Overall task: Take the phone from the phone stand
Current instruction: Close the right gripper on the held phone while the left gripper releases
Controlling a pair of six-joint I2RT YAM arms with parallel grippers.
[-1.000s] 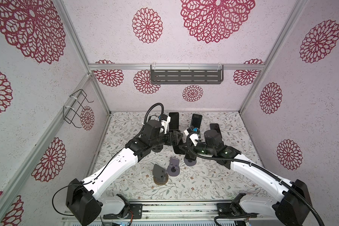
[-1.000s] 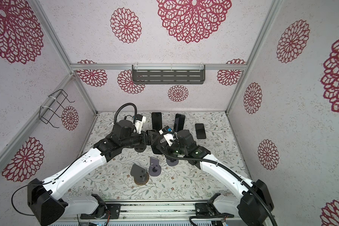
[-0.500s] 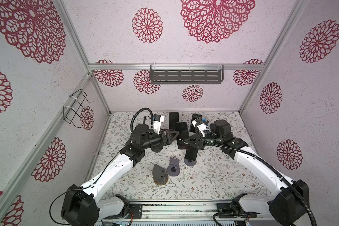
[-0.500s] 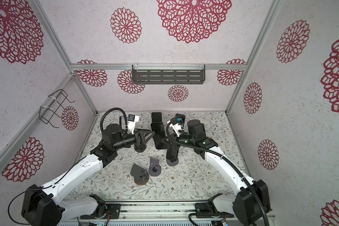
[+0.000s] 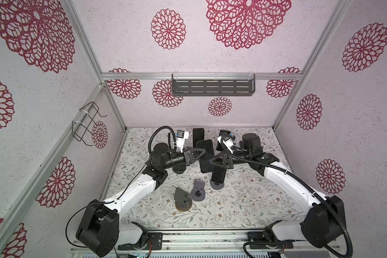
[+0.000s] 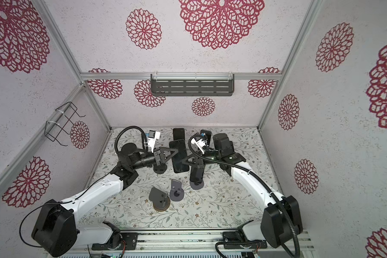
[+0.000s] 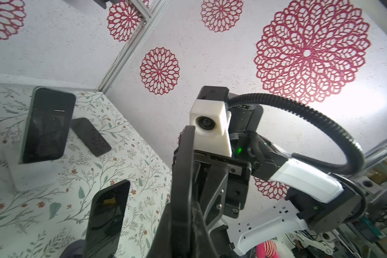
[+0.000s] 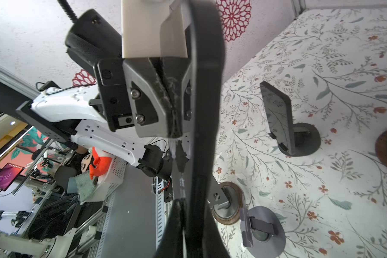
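A black phone (image 5: 206, 147) hangs in the air over the middle of the table, between both grippers. My left gripper (image 5: 202, 154) is shut on its left edge. My right gripper (image 5: 211, 162) brackets its right edge. In the right wrist view the phone (image 8: 206, 89) stands edge-on between my fingers, and a thin sliver of light shows beside one finger (image 8: 177, 227). In the left wrist view the phone (image 7: 183, 160) rises edge-on from my closed jaws. An empty grey phone stand (image 5: 198, 194) stands on the table in front.
Another phone (image 5: 218, 176) leans on a round grey stand just below the right gripper. A phone (image 5: 198, 134) on a white stand sits at the back, with a flat phone (image 7: 89, 139) beside it. A wood-based stand (image 5: 183, 201) and a round base (image 5: 179, 169) stand nearby.
The right gripper lifted the phone up and toward the middle. The left gripper came in from the left and closed on the phone's other edge.
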